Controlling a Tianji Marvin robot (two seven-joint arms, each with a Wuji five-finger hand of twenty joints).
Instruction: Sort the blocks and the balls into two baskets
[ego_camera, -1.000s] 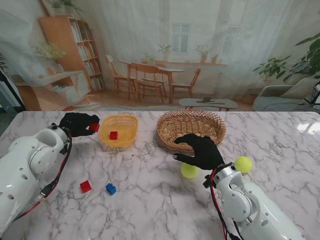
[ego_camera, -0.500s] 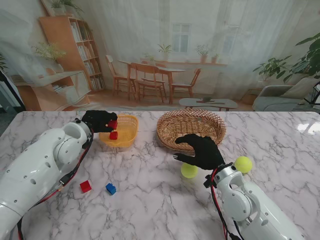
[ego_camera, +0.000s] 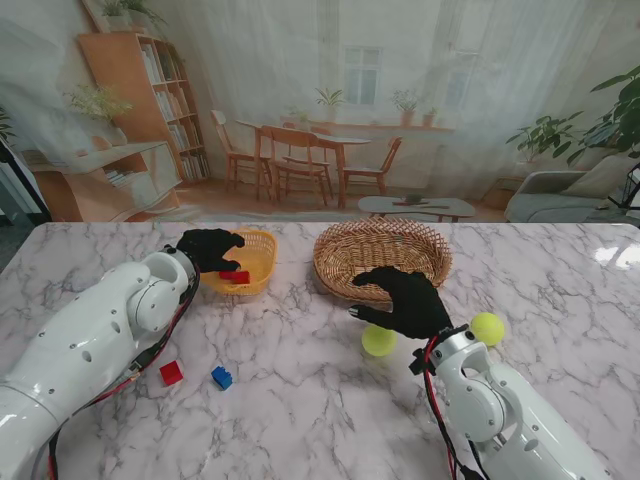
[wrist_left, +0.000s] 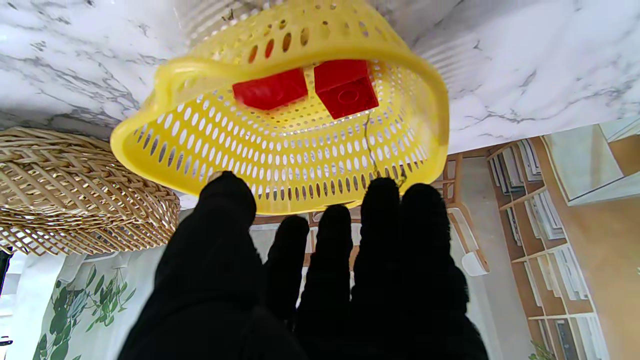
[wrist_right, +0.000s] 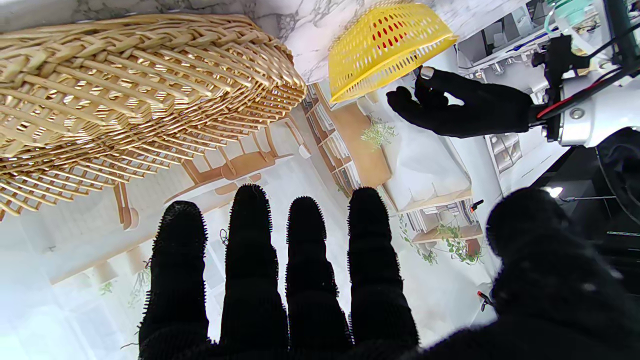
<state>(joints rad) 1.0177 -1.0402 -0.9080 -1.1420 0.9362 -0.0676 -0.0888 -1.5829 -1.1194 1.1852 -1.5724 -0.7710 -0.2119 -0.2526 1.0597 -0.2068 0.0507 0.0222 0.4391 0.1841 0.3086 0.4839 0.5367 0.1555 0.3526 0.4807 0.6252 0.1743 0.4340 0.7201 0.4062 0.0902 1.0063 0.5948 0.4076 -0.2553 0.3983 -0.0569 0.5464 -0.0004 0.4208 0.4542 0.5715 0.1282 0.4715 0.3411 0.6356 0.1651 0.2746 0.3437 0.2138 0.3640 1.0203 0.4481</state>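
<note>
The yellow basket (ego_camera: 240, 266) is the landmark here, so everything gets placed off that. Nearest the robot, 1 red block (ego_camera: 171, 373) and 1 blue block (ego_camera: 221, 377) sat loose on the marble table (ego_camera: 300, 400), well short of the yellow basket and on its left side. To the right of it at about that depth, the right hand (ego_camera: 403, 301) hung over 1 yellow-green ball (ego_camera: 378, 341), fingers spread, gripping nothing, with a 2nd ball (ego_camera: 487, 328) further right. The wicker basket (ego_camera: 382, 256) stood just right of the yellow basket, with no balls showing in it.

The left hand (ego_camera: 209, 247) was at the yellow basket's left rim, fingers loosely apart and empty. 2 red blocks (wrist_left: 305, 89) lay side by side on the basket floor.

The step looked like a release into the yellow basket, pretty much done. To do it well, the robot probably needed to lift that hand straight up clear of the rim before swinging back, since the light plastic could snag and slide. Then it could go for the red block nearest the yellow basket.
</note>
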